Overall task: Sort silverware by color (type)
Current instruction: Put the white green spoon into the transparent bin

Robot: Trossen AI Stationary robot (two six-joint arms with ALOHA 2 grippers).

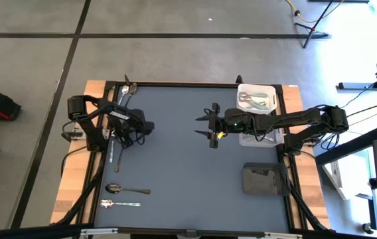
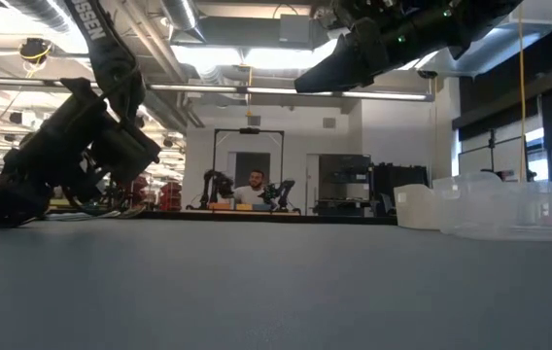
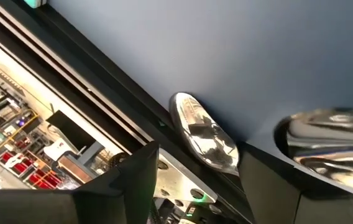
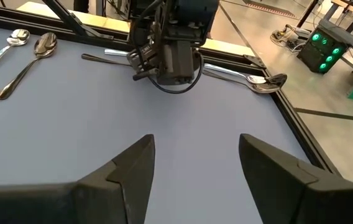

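Slim metal spoons lie in a row along the table's left edge [image 1: 117, 149], with more near the far left corner [image 1: 126, 88]. Two spoons [image 1: 126, 190] [image 1: 119, 203] lie at the near left. My left gripper [image 1: 119, 133] is low over the left-edge row and open. In the left wrist view a shiny spoon bowl [image 3: 204, 134] lies between its fingers and another bowl [image 3: 332, 134] lies beside them. I see no touch. My right gripper [image 1: 208, 126] hangs open above the table's middle [image 4: 192, 162], empty, facing the left arm [image 4: 167, 50].
A white bin [image 1: 257, 99] with silverware inside stands at the far right. A clear bin [image 1: 261, 137] sits under the right arm, and a dark bin [image 1: 265, 179] is nearer. The grey mat [image 1: 175, 172] lies bare between the arms. A person sits far behind the table [image 2: 253, 187].
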